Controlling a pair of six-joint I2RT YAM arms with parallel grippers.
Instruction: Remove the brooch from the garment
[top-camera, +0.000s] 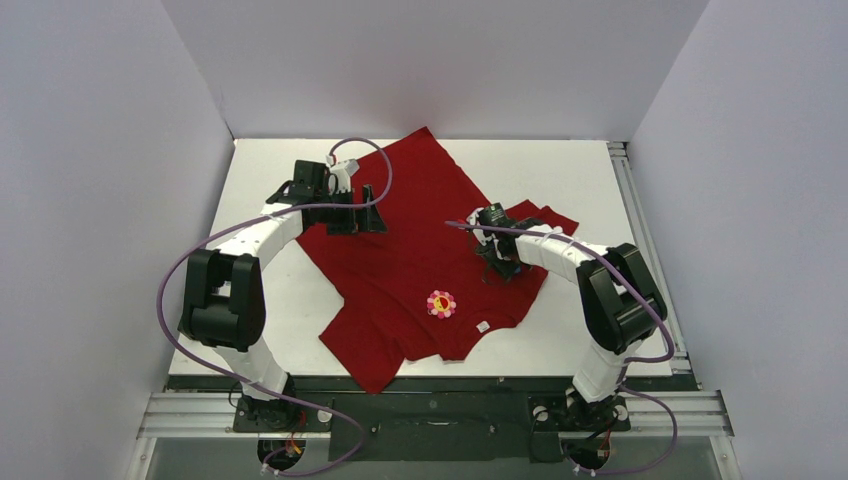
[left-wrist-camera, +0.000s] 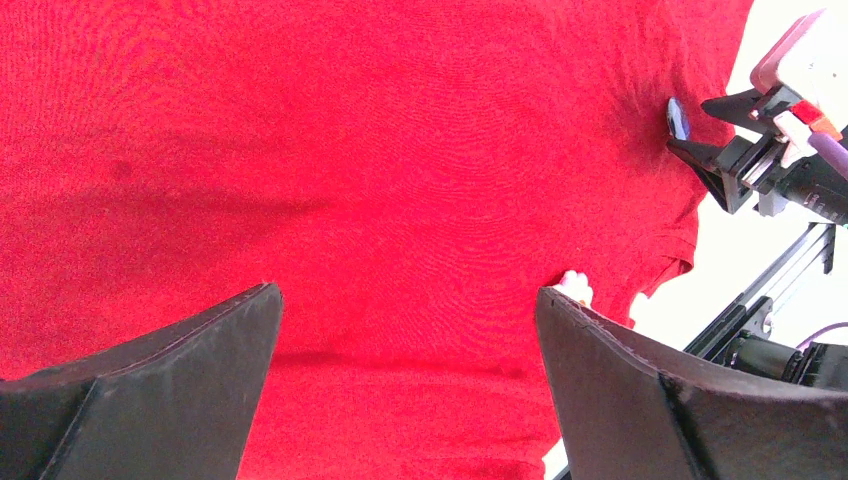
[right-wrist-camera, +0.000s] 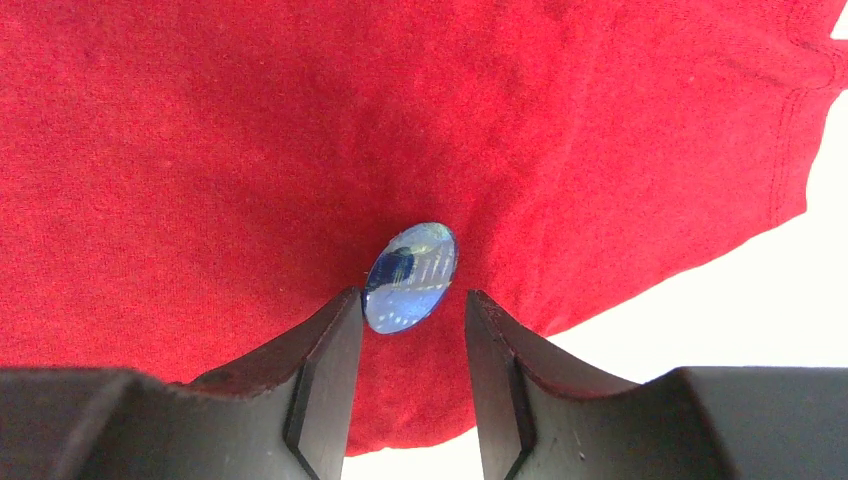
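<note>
right gripper (right-wrist-camera: 412, 294) fingers stand narrowly apart, gripping nothing, with a glossy blue oval disc (right-wrist-camera: 411, 277) just past their tips on the garment (right-wrist-camera: 200, 150). left gripper (left-wrist-camera: 408, 292), arm reaching forward, is poised over the cloth with fingers spread wide. a pink flower lies nearer the bases, by the neckline.

- Overhead, the light is bright, even and diffuse. The arms throw only soft, short shadows on the large dark-red soft-cloth T-shirt (top-camera: 400, 250) and the white table (top-camera: 560, 170).
- From the left wrist, the T-shirt's weave is sharp at centre, with a dim shadow band across its left. The left gripper (left-wrist-camera: 408, 292) looks slightly soft, and the table past the T-shirt's right edge is blown out.
- From the right wrist, a small glossy blue oval disc (right-wrist-camera: 411, 277) on the T-shirt carries striped glare, with shade pooling around it.
</note>
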